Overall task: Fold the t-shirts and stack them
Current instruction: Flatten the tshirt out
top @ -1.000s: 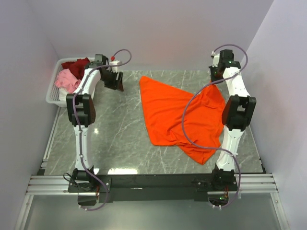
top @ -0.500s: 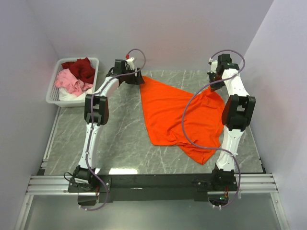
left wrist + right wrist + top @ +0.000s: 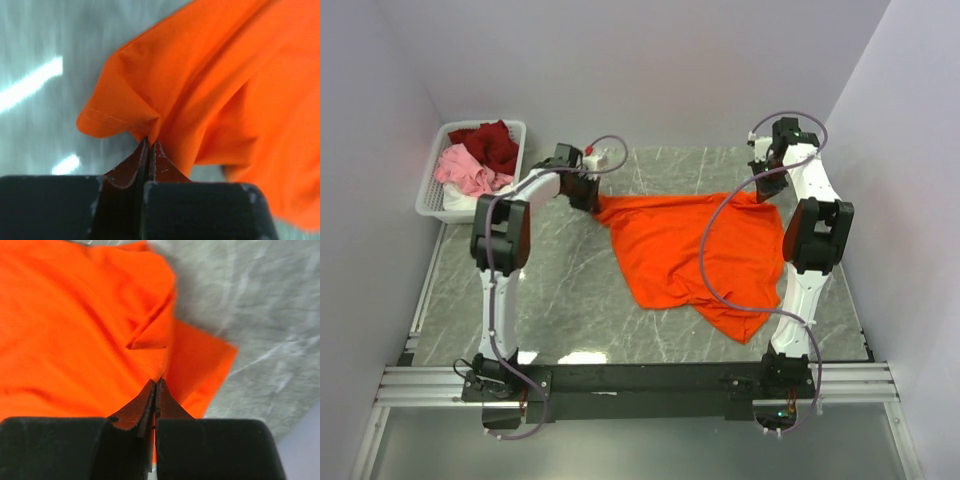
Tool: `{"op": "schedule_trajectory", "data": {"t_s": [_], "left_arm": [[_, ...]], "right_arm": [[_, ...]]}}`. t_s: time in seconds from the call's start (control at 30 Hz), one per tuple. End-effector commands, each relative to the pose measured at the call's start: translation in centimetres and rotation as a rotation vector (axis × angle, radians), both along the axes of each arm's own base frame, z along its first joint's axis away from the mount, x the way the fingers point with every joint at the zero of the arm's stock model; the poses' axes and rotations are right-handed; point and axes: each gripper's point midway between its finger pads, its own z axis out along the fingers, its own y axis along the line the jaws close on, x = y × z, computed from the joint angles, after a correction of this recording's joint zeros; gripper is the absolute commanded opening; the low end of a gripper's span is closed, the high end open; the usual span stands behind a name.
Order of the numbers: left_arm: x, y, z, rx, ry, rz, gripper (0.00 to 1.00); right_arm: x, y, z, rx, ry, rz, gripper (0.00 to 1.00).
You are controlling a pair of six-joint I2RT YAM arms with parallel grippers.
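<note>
Two grippers [image 3: 150, 144] [image 3: 155, 384] on one orange t-shirt [image 3: 685, 240]

Matt orange cloth t-shirt [image 3: 690, 245], glossy marbled table [image 3: 555, 290], white plastic basket [image 3: 432, 200]

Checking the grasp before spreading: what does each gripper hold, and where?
Both pinch the orange shirt: left gripper at a hemmed corner, right gripper near an edge.

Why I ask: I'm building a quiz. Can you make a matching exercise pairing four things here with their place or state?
Things:
1 orange t-shirt
2 dark red t-shirt
3 left hand
4 basket

Place or state:
A inside the white slotted container
B at the far left corner of the table
C lying on the marble top
D shut on orange cloth

Pairs: 1-C, 2-A, 3-D, 4-B.
</note>
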Motion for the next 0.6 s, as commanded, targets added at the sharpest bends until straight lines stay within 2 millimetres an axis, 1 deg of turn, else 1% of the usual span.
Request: {"op": "schedule_trajectory", "data": {"t_s": [0.0,0.03,0.07,0.13,0.17,0.2,0.23,0.27,0.3,0.33,0.37,0.4,0.43,0.57], "left_arm": [[-3.9,4.2,2.1,0.088,0.033,0.026,0.02],[-4.1,4.5,2.4,0.089,0.031,0.031,0.09],[-4.0,5.4,3.2,0.085,0.031,0.051,0.23],[-3.3,6.0,4.2,0.043,0.036,0.069,0.40],[-1.4,7.4,5.9,0.019,-0.004,0.108,0.46],[-0.9,7.7,5.7,-0.009,0.019,0.114,0.51],[0.2,8.7,6.1,-0.026,0.013,0.144,0.55],[2.0,9.0,8.0,-0.038,-0.039,0.154,0.56],[2.3,9.0,6.8,-0.036,-0.006,0.160,0.56],[2.7,9.0,6.8,-0.039,-0.004,0.164,0.55],[3.5,8.8,7.5,-0.047,-0.020,0.163,0.55],[3.7,8.7,6.7,-0.052,-0.002,0.170,0.54],[3.9,8.3,6.6,-0.064,0.001,0.175,0.54],[3.9,7.3,5.2,-0.052,0.033,0.197,0.55]], "right_arm": [[-3.4,1.6,0.2,0.062,0.088,0.104,0.00],[-3.7,1.7,0.0,0.064,0.096,0.117,0.00],[-4.3,1.9,-0.7,0.069,0.116,0.120,0.00],[-4.3,1.9,-1.0,0.072,0.114,0.121,0.00],[-3.9,1.9,-0.9,0.075,0.107,0.119,0.00],[-3.8,2.2,-1.3,0.086,0.118,0.118,0.00],[-3.6,2.2,-1.3,0.092,0.119,0.110,0.00],[-2.9,2.3,-0.7,0.093,0.099,0.109,0.00],[-2.9,2.4,-1.0,0.100,0.115,0.108,0.00],[-2.7,2.5,-0.9,0.101,0.113,0.107,0.00],[-2.3,2.4,-0.5,0.098,0.098,0.106,0.00],[-2.1,2.5,-0.4,0.097,0.096,0.104,0.00],[-2.0,2.5,-0.3,0.097,0.091,0.103,0.00],[-2.0,2.4,-0.2,0.093,0.088,0.102,0.00]]}}
